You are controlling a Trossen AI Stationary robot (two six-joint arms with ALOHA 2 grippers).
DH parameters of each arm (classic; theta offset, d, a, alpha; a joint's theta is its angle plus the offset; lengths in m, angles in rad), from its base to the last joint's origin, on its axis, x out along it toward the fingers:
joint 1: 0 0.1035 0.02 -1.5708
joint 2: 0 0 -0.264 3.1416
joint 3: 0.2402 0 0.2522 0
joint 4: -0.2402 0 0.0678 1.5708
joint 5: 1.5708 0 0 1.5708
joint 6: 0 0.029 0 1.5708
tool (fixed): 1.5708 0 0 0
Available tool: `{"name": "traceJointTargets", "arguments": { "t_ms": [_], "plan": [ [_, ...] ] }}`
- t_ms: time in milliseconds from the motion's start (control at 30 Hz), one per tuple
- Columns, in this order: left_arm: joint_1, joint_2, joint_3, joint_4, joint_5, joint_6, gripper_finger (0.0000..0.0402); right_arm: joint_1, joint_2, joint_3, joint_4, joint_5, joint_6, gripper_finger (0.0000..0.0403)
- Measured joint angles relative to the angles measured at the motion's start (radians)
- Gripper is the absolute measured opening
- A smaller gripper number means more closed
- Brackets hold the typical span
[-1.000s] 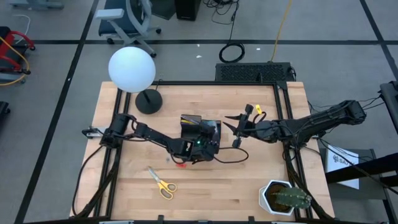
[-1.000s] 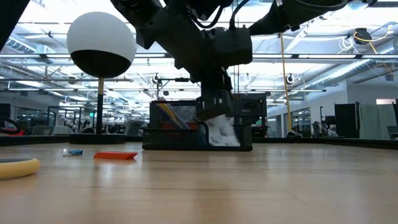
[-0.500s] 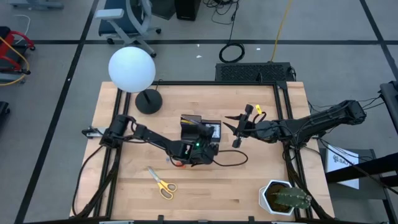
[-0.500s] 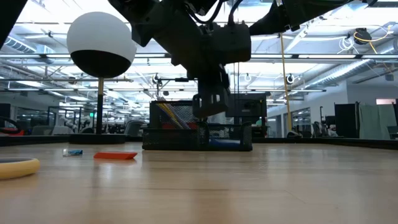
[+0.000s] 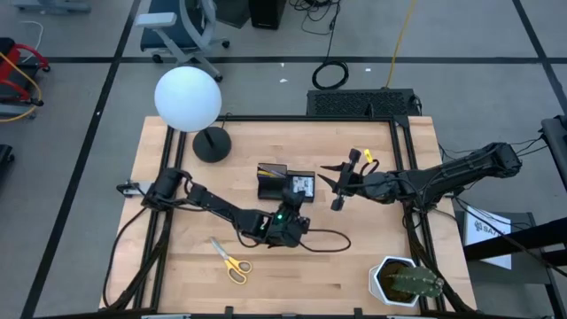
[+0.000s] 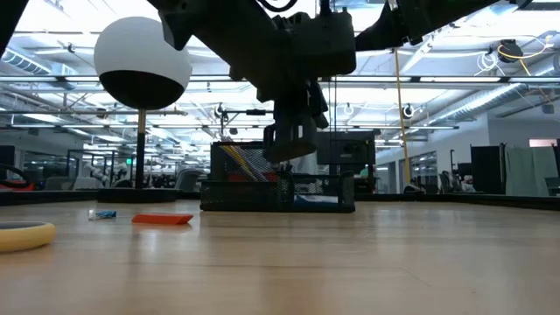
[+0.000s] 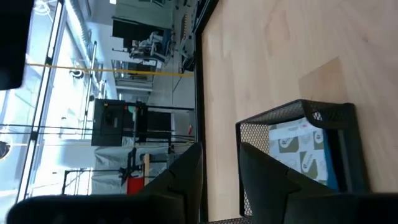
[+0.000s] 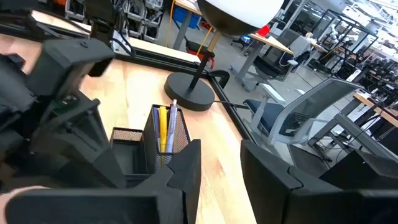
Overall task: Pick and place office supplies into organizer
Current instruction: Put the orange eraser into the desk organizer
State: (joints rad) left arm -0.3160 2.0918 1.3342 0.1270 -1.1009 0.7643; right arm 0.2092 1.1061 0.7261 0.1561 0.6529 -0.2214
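The black mesh organizer [image 5: 282, 182] stands mid-table, with slim pens [image 8: 165, 127] upright in its taller section. A blue and white pad [image 7: 301, 149] lies flat in its low section. My left gripper [image 5: 294, 211] hovers just nearside of the organizer, pointing at it, open with nothing between its fingers [image 7: 186, 180]. My right gripper [image 5: 333, 184] hangs in the air to the organizer's right, open and holding nothing. Yellow-handled scissors [image 5: 232, 262] lie near the front left. A red piece [image 6: 162, 219] and a tiny blue pin [image 6: 102, 213] lie on the wood.
A white globe lamp [image 5: 188, 99] on a round black base [image 5: 212, 144] stands at the far left. A potted cactus [image 5: 407, 282] sits at the near right corner. A black cable [image 5: 328, 239] trails over the table from my left arm.
My left gripper has drawn back from over the organizer toward the table's near edge, rolling slightly. The pad, which stood tilted in the low section under the gripper, has dropped flat.
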Motion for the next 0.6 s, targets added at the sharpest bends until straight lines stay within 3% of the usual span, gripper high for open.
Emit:
{"name": "traceJointTargets", "arguments": {
  "t_ms": [367,600],
  "plan": [
    [-0.071,0.0,0.0,-0.003,-0.001,-0.003,0.0113,0.0,0.0,0.0,-0.013,0.0,0.0,0.0105],
    [-0.1,-0.116,0.0,-0.14,0.031,-0.14,0.0113,0.0,0.0,0.0,-0.014,0.0,0.011,0.0105]
  ]
}}
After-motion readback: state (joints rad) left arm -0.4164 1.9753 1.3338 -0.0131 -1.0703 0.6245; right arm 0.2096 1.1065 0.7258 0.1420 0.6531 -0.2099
